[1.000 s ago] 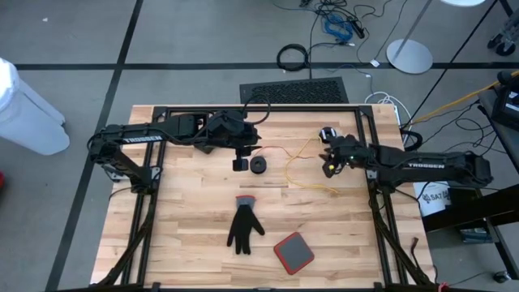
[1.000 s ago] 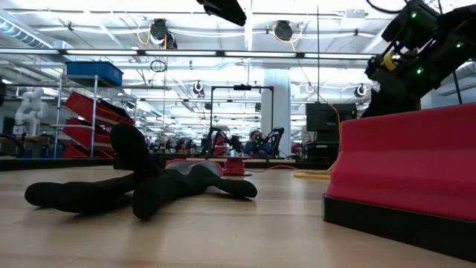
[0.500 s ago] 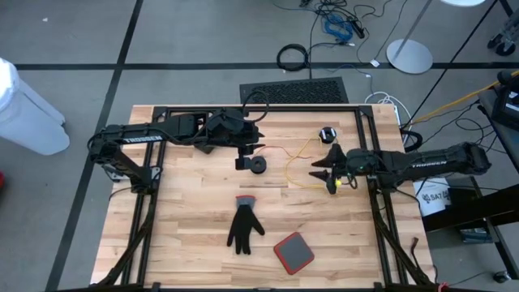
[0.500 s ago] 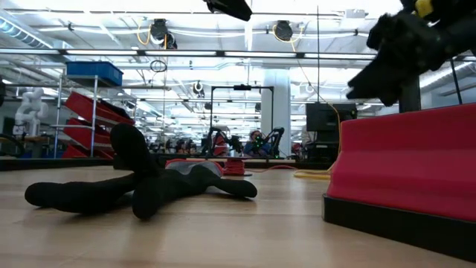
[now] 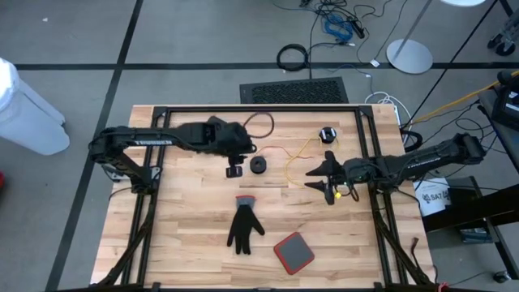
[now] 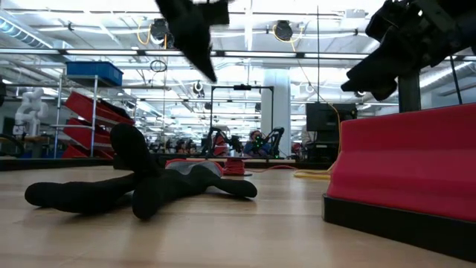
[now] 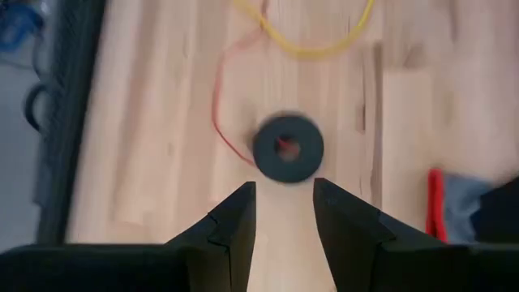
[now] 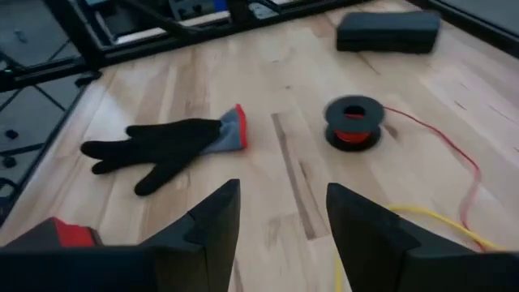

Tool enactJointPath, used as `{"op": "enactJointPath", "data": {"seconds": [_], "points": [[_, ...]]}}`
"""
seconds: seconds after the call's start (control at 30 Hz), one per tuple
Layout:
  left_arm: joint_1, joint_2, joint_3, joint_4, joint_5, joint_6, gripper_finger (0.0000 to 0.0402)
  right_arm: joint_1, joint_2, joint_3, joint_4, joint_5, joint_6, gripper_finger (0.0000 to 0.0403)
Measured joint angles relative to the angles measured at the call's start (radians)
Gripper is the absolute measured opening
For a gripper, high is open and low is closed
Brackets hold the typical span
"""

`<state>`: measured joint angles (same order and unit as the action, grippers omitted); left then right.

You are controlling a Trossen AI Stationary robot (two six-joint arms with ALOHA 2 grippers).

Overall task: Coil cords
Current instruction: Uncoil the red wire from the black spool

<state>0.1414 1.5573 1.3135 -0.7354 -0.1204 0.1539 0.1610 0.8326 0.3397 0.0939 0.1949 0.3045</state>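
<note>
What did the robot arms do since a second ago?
The left gripper slid a little left of the black spool, open and empty. The right gripper swung in over the yellow cord, also open. The glove and red pad stayed put.

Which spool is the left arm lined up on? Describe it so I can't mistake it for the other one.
On the wooden table, look just past the open left gripper, toward the table's middle. The black spool there has a red core and a thin red wire trailing off it. The other black spool lies farther toward the right arm's side, at the yellow cord.
</note>
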Motion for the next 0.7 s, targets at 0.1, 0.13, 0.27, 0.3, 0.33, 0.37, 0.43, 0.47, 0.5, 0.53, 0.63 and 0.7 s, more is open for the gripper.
{"op": "enactJointPath", "data": {"seconds": [0.1,0.13,0.27,0.3,0.33,0.37,0.43,0.47,0.5,0.53,0.63,0.7], "points": [[0.011,-0.001,-0.125,0.157,0.004,-0.036,0.0132,0.015,0.053,0.000,0.062,0.045,-0.013,0.0171],[0.015,-0.001,-0.168,0.222,0.013,-0.046,0.0132,0.018,0.071,0.000,0.083,0.054,-0.018,0.0171],[0.043,-0.001,-0.332,0.478,0.058,-0.114,0.0132,0.025,0.140,0.001,0.146,0.069,-0.029,0.0171],[0.052,-0.001,-0.368,0.536,0.064,-0.133,0.0132,0.025,0.160,0.001,0.162,0.069,-0.028,0.0171],[0.062,-0.001,-0.407,0.597,0.064,-0.156,0.0132,0.025,0.179,0.001,0.179,0.069,-0.027,0.0171],[0.070,-0.001,-0.443,0.647,0.064,-0.182,0.0132,0.025,0.198,0.001,0.195,0.069,-0.025,0.0171],[0.088,-0.001,-0.510,0.759,0.064,-0.244,0.0132,0.025,0.236,0.001,0.226,0.070,-0.024,0.0171],[0.098,-0.001,-0.543,0.816,0.064,-0.275,0.0132,0.025,0.253,0.001,0.245,0.070,-0.023,0.0171],[0.105,-0.001,-0.574,0.864,0.065,-0.308,0.0132,0.025,0.270,0.001,0.260,0.070,-0.022,0.0171],[0.112,-0.001,-0.606,0.916,0.065,-0.340,0.0132,0.025,0.287,0.001,0.277,0.070,-0.022,0.0171],[0.136,-0.001,-0.705,1.098,0.096,-0.451,0.0132,0.025,0.335,0.001,0.338,0.070,-0.024,0.0171],[0.153,0.005,-0.766,1.215,0.112,-0.528,0.0132,0.025,0.363,0.000,0.378,0.070,-0.028,0.0171]]}}
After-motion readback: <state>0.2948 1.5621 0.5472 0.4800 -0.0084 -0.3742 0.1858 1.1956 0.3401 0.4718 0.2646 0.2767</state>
